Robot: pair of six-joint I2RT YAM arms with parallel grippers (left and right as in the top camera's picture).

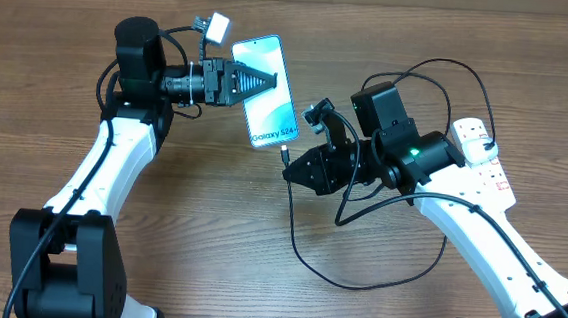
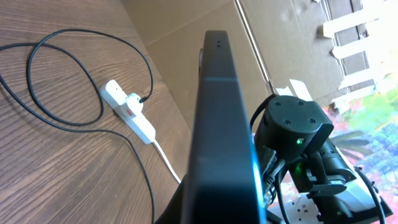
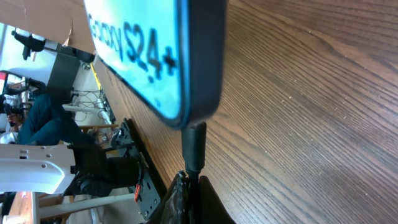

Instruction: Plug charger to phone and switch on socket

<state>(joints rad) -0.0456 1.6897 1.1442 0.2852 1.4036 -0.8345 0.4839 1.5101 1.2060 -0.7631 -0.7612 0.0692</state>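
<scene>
L gripper was clamped on the Galaxy S24+ phone, holding it up off the wood table, screen visible from above. The phone's long axis ran roughly far-to-near across the table, slightly slanted. The end w/ the "Galaxy S24+" text pointed down twd the R arm, the other end twd the far edge. R gripper was closed on the small black plug of the charger cable. The plug sat in line w/ the phone's long axis, its tip meeting the phone's bottom edge; couldn't tell if it was fully seated. From the plug the cable dropped into a big loop on the table btwn the arms. White power strip lay flat at the far R, partly under the R arm, well apart from the phone.
</scene>
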